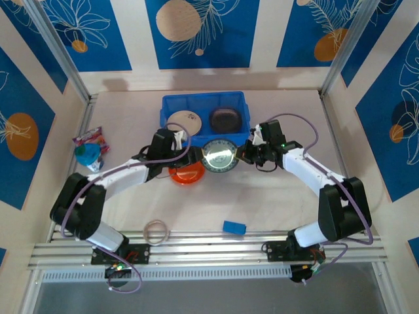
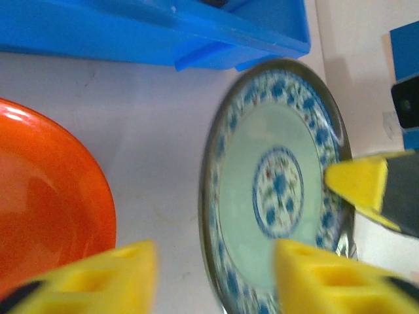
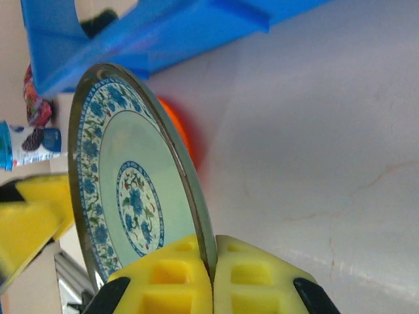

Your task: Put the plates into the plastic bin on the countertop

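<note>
Pale countertop lies open toward my bases, while the blue plastic bin walls off the far side. My right gripper pinches the blue-white patterned plate by its rim, tilted on edge just before the bin. My left gripper is spread at its other edge, with the orange plate crowding close beside.

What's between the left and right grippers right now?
Top view: the blue-white patterned plate, with the right gripper jaws shut on its rim and the left gripper jaws open.

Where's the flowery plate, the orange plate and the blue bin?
flowery plate (image 2: 278,186), left wrist view, its painted middle.
orange plate (image 2: 46,196), left wrist view, its shiny inside.
blue bin (image 2: 144,33), left wrist view, its outer wall.
</note>
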`<control>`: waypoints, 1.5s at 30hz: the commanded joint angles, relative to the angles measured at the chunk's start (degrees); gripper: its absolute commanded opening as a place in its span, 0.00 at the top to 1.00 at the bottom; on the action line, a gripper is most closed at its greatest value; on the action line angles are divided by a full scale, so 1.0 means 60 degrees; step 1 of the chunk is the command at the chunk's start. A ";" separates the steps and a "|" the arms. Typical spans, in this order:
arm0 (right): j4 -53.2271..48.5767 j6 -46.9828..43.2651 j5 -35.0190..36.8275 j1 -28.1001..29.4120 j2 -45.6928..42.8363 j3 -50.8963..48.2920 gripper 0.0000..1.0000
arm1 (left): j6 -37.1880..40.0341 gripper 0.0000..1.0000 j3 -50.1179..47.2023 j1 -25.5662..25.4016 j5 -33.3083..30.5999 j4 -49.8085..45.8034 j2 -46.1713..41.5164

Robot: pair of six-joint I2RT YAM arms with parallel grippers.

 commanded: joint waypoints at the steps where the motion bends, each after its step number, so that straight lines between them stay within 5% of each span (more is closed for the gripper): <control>1: -0.0128 0.0012 0.0352 -0.0013 0.0322 0.1165 1.00 | 0.0351 0.20 -0.0346 0.0474 -0.0468 -0.0536 -0.1079; 12: -0.1403 -0.0620 0.0875 0.0109 0.3905 0.6136 1.00 | 0.1756 0.12 -0.0750 0.1457 -0.1421 -0.1949 -0.2831; 21: -0.1794 -0.0710 0.0240 0.0269 0.6637 0.9131 1.00 | 0.1789 0.12 -0.1421 0.1736 -0.1280 -0.1262 -0.2978; 45: -0.1926 -0.0085 -0.0028 0.1024 0.9735 1.1782 1.00 | 0.1704 0.15 -0.2113 0.1796 -0.1145 -0.0488 -0.2231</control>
